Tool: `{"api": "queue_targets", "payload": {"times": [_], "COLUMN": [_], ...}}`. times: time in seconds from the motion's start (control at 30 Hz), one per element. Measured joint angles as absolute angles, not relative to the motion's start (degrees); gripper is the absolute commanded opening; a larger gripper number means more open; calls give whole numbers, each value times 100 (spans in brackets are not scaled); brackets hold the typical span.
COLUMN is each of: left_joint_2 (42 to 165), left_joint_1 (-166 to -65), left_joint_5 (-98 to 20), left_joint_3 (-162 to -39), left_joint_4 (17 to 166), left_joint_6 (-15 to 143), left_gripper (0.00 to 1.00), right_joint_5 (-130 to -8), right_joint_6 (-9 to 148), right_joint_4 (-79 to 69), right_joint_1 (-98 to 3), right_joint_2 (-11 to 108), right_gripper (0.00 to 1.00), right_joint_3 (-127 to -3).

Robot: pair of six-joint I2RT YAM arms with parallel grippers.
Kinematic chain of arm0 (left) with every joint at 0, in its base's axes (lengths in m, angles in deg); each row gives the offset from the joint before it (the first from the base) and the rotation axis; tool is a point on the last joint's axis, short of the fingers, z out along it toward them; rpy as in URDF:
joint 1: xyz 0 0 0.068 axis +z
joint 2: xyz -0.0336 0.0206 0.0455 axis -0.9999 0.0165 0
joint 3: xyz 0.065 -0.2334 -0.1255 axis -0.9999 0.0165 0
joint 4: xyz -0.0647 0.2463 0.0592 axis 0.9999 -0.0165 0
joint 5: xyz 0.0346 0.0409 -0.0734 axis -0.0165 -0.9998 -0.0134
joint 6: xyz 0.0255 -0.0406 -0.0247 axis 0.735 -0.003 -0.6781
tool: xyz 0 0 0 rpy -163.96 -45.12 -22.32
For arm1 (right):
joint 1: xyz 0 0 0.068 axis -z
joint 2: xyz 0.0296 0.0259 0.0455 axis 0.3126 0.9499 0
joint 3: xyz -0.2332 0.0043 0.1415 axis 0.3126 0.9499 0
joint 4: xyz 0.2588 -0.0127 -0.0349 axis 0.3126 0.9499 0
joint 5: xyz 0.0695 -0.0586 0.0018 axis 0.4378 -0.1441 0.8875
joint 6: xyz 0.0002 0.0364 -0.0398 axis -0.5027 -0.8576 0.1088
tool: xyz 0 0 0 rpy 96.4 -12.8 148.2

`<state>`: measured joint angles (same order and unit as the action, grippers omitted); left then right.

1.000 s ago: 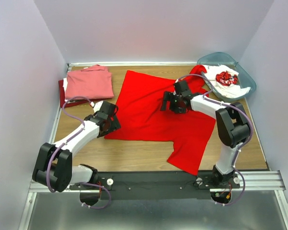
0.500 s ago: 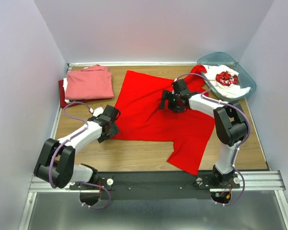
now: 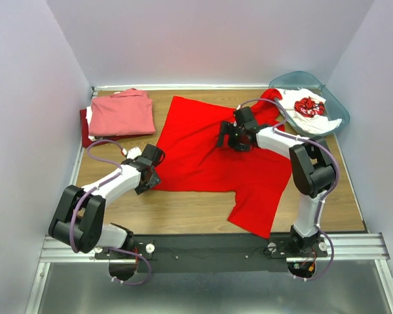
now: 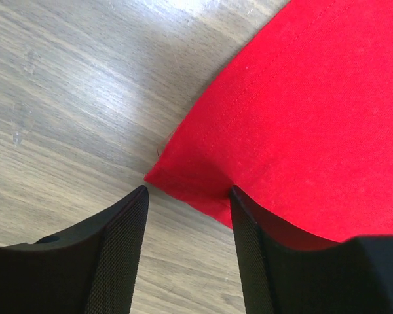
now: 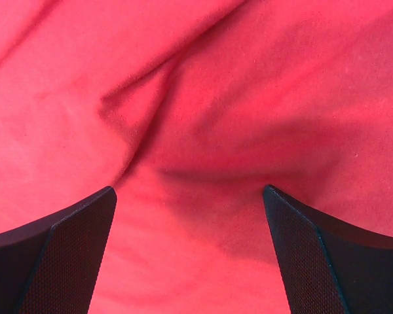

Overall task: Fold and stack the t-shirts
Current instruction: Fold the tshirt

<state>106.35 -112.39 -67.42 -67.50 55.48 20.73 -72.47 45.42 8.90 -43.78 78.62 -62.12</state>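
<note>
A plain bright red t-shirt (image 3: 203, 147) lies spread flat on the wooden table (image 3: 183, 209). My left gripper (image 3: 146, 175) is open at its near left hem corner (image 4: 177, 180); one finger stands on bare wood, the other on the cloth edge. My right gripper (image 3: 228, 139) is open, low over the shirt's wrinkled upper middle (image 5: 190, 176). A folded salmon-pink shirt (image 3: 121, 112) lies on a darker red one (image 3: 85, 127) at the far left. A white shirt with red print (image 3: 306, 104) lies in the bin.
A translucent teal bin (image 3: 327, 98) stands at the far right corner. White walls close the table on three sides. A metal rail (image 3: 209, 245) runs along the near edge.
My left gripper has moved down to the shirt's hem corner. My right gripper has crept slightly over the shirt.
</note>
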Motion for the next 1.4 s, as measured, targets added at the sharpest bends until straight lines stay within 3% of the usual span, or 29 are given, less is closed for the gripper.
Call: {"api": "queue_targets", "payload": {"times": [0.7,0.87,1.07,1.2,1.23,1.4], "left_joint_2": [10204,10290,10373,10471,10486,10521], "left_joint_1": [-11011,-11000,-11000,-11000,-11000,-11000], "left_joint_5": [-6871,-6866,-6864,-6862,-6860,-6827], "left_joint_3": [-6696,-6595,-6528,-6534,-6534,-6536], "left_joint_4": [5602,5690,5812,5959,6013,6186], "left_joint_6": [2011,2027,2033,2092,2107,2234], "left_gripper": [58,42,33,14,3,0], "right_joint_5": [-7726,-7732,-7737,-7737,-7737,-7728], "right_joint_6": [4542,4529,4503,4501,4503,4507], "right_joint_4": [470,466,466,468,470,621], "right_joint_1": [-4415,-4415,-4415,-4415,-4415,-4415], "right_joint_2": [8299,8299,8293,8282,8275,8153], "right_gripper": [100,100,100,100,100,100], "right_joint_3": [-6608,-6608,-6608,-6605,-6603,-6520]}}
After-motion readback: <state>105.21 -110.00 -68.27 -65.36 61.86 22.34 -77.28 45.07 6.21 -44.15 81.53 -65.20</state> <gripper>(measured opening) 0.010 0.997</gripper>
